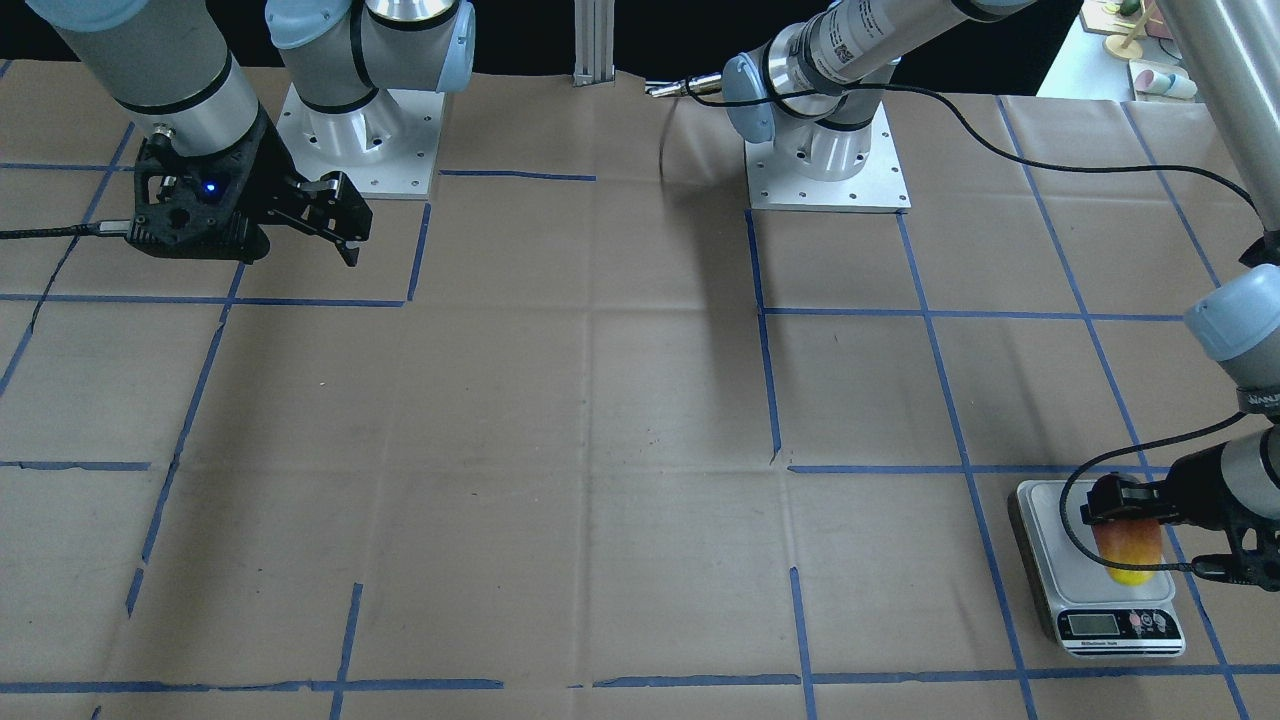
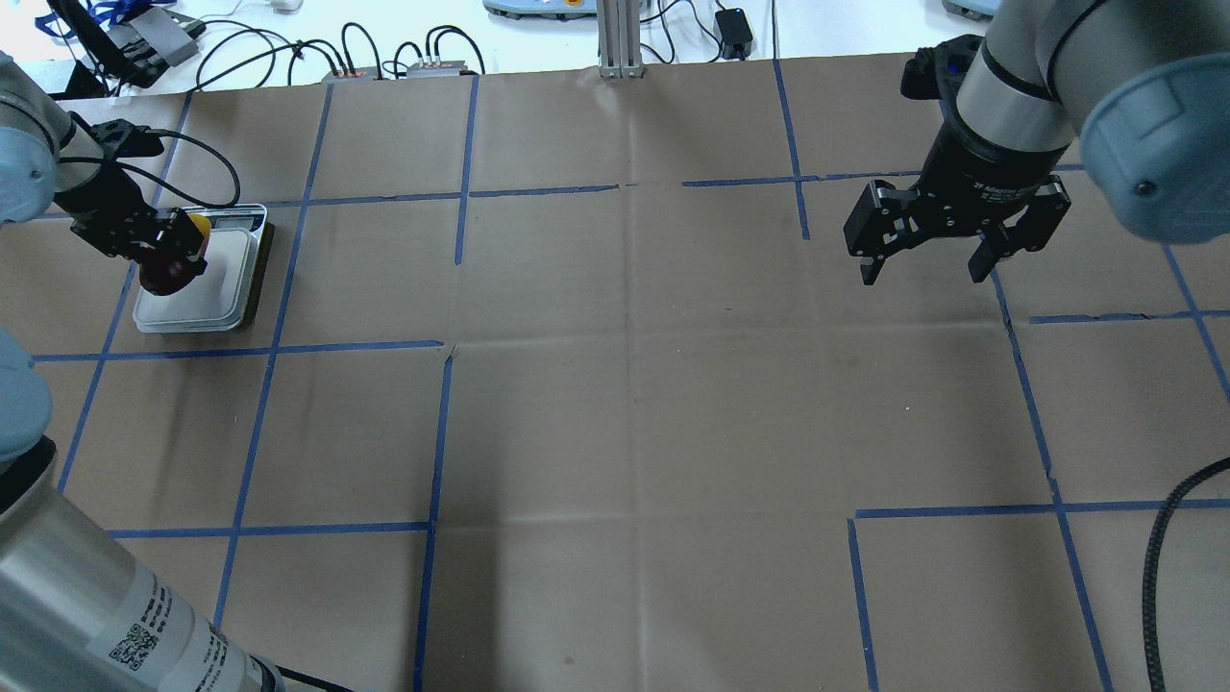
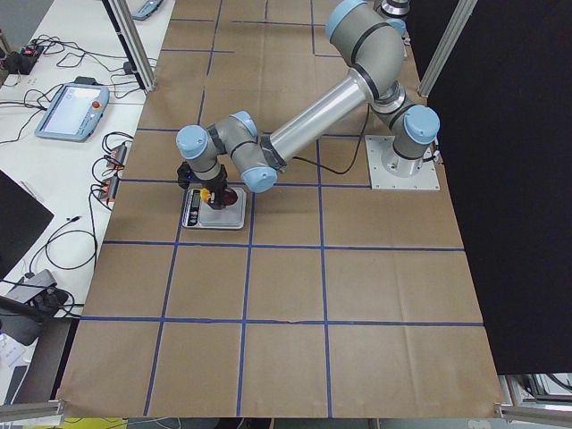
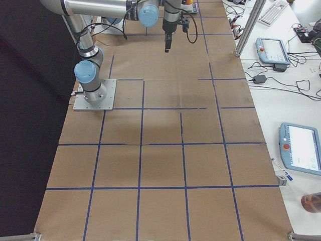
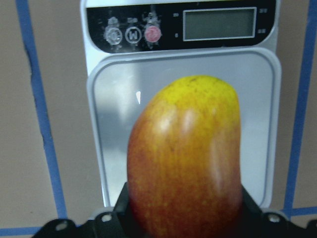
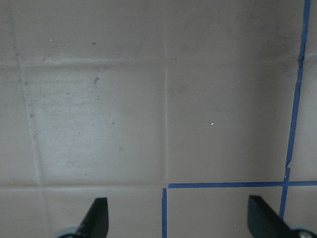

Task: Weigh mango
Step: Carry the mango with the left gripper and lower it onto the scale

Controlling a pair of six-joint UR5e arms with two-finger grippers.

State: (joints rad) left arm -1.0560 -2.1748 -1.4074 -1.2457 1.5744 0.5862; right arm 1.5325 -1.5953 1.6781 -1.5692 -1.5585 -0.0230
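Observation:
The mango [image 1: 1130, 545], dark red at one end and yellow at the other, is clamped by its red end in my left gripper [image 1: 1115, 500], which is shut on it. It hangs over the white platform of the kitchen scale [image 1: 1095, 600], yellow end toward the display. The left wrist view shows the mango [image 5: 188, 158] above the scale's platform [image 5: 114, 124]; I cannot tell whether they touch. Overhead, the mango [image 2: 175, 269] and scale [image 2: 231, 298] are at far left. My right gripper [image 2: 922, 264] is open and empty, far away, above bare paper.
The table is covered in brown paper with a grid of blue tape lines [image 2: 442, 432]. The scale's display [image 5: 220, 23] reads blank. Both arm bases [image 1: 830, 170] are bolted along the robot's edge. Cables and teach pendants [image 4: 271, 50] lie on side benches beyond the table.

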